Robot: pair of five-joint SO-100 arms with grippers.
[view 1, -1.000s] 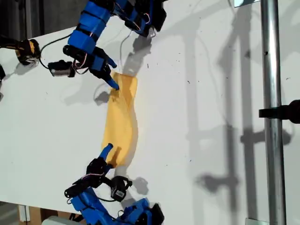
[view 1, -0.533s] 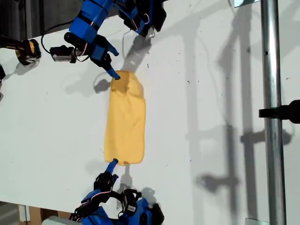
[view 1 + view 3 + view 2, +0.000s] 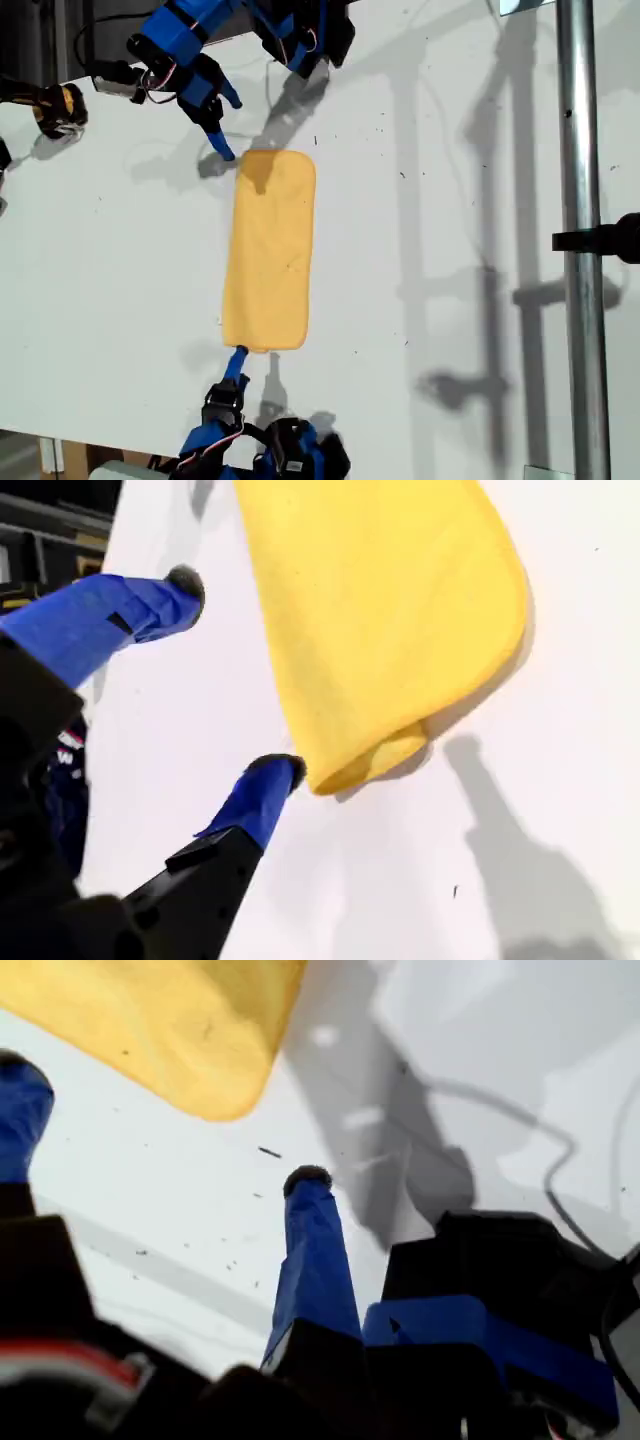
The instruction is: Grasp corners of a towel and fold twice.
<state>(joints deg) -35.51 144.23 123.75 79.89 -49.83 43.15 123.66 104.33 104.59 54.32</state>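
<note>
Right between the fingers of my second end effector (image 3: 232, 675) it's just bare white table (image 3: 450, 200). The jaws are spread fairly wide and holding nothing. One fingertip (image 3: 278, 770) sits just beside the nearest corner (image 3: 340, 772) of the towel (image 3: 268, 250), maybe brushing it, I can't really tell. At that corner you can see the cloth is doubled over, with a thick rolled fold. From there the yellow towel runs away from the fingers as a long flat strip lying on the table.

At the strip's far end is my first end effector (image 3: 165, 1125), also gaping wide with nothing in it. The towel's rounded corner (image 3: 225, 1100) there lies just past its fingertips, close but not touching. Well beyond the towel, a metal pole (image 3: 577, 240) stands at the exterior view's right.
</note>
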